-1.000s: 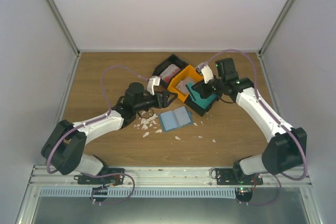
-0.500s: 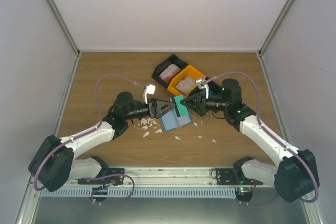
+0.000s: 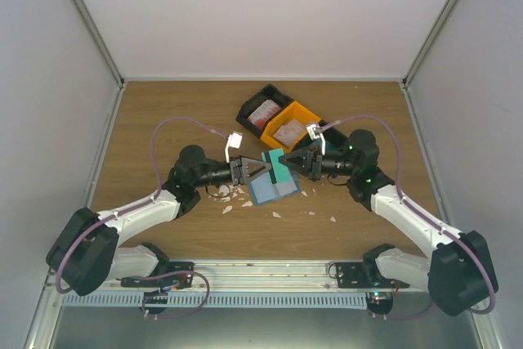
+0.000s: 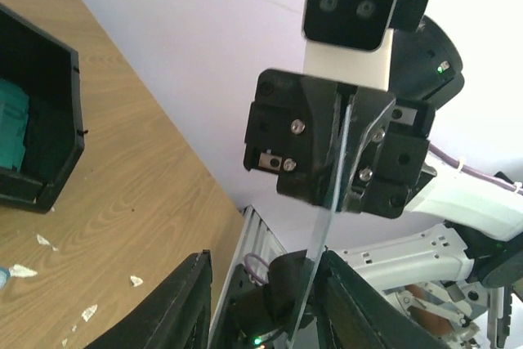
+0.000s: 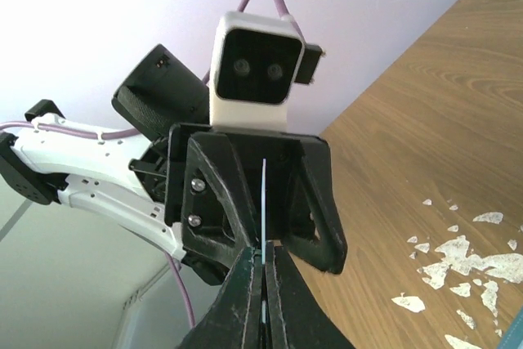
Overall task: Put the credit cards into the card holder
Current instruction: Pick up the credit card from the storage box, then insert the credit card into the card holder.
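While the right hand (image 3: 292, 161) pinches a teal card (image 3: 280, 167) shut by one edge, the left hand (image 3: 261, 171) faces it, fingers half-spread on either side of the card's other edge, not clamped. The card hangs over the open blue holder (image 3: 272, 191), which lies on the wooden surface (image 3: 163, 120).

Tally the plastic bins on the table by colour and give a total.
Black: 2, the far black bin and the second black bin, which holds teal cards
Orange: 1, the orange bin
Total: 3
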